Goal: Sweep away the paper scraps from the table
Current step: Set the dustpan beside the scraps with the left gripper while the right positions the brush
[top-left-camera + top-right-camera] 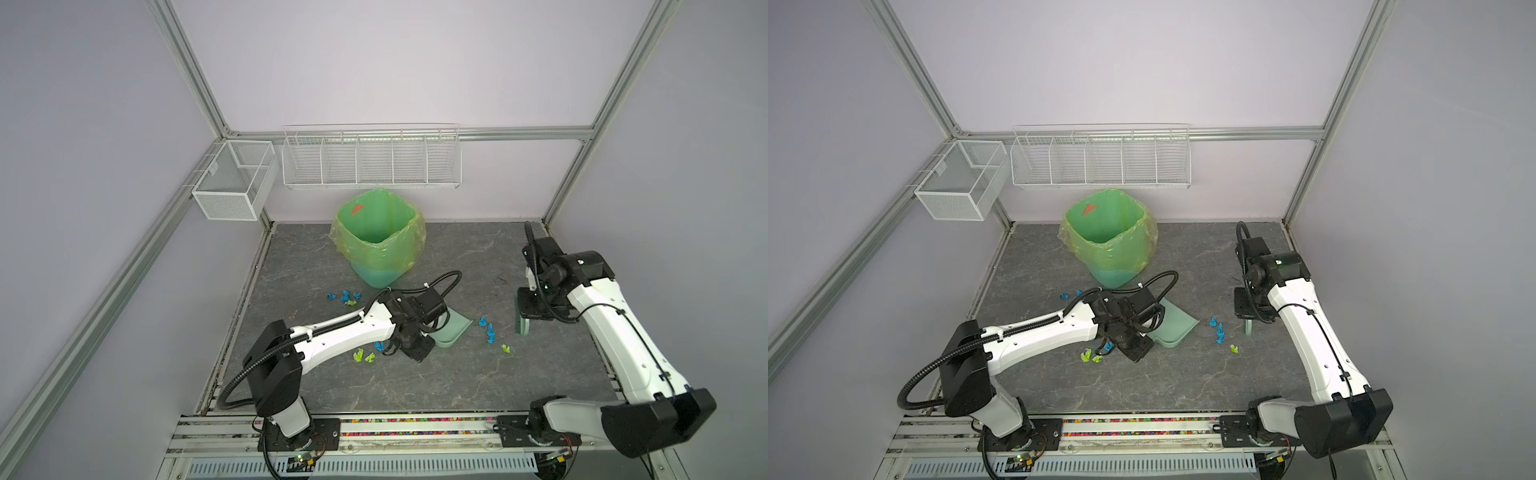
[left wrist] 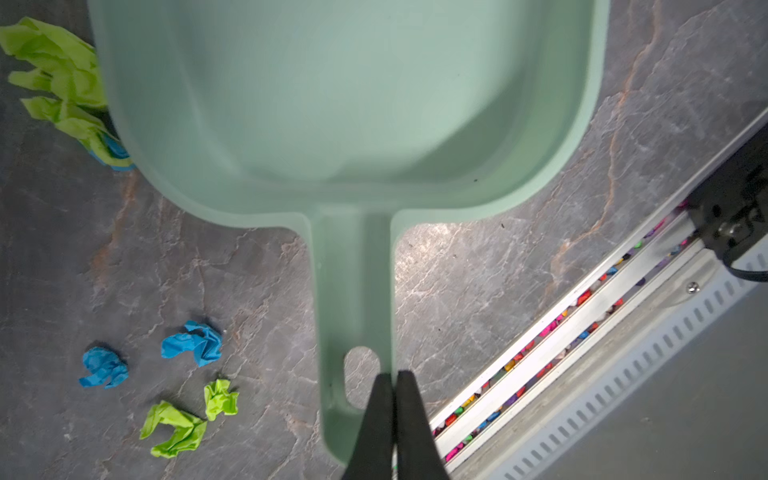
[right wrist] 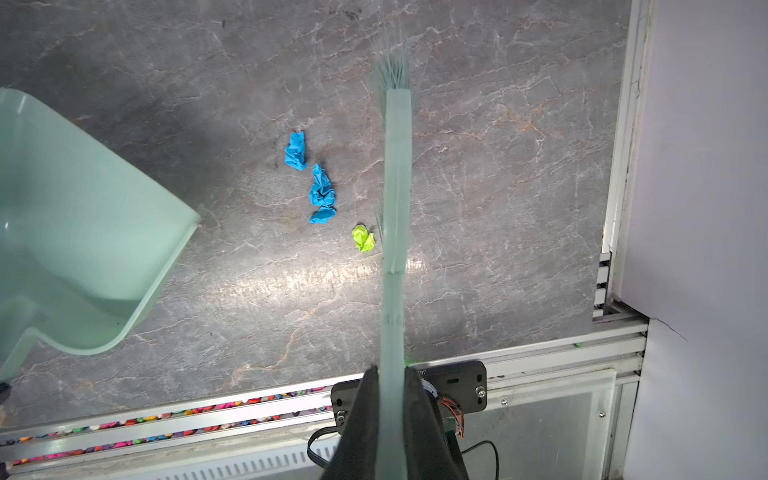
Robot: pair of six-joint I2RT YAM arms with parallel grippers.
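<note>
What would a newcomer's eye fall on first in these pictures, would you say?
The bright blue and lime paper scraps strewn on the dark table stand out first, some lying between the mint dustpan and brush. The left gripper is shut on the dustpan's handle, the right gripper on the brush; a green-lined bin stands at the back.

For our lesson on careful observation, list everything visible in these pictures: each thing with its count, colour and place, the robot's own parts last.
paper scraps: about a dozen, blue and lime green, three loose clusters on the table
table: one, dark grey with pale veins, under everything
dustpan: one, mint green, mid-table, pan empty
brush: one, mint green, right of the dustpan
waste bin: one, green with liner bag, back of table
wire rack: one, white, back wall
mesh basket: one, white, left rail
left end effector: black, shut on dustpan handle
right end effector: black, shut on brush handle
</note>
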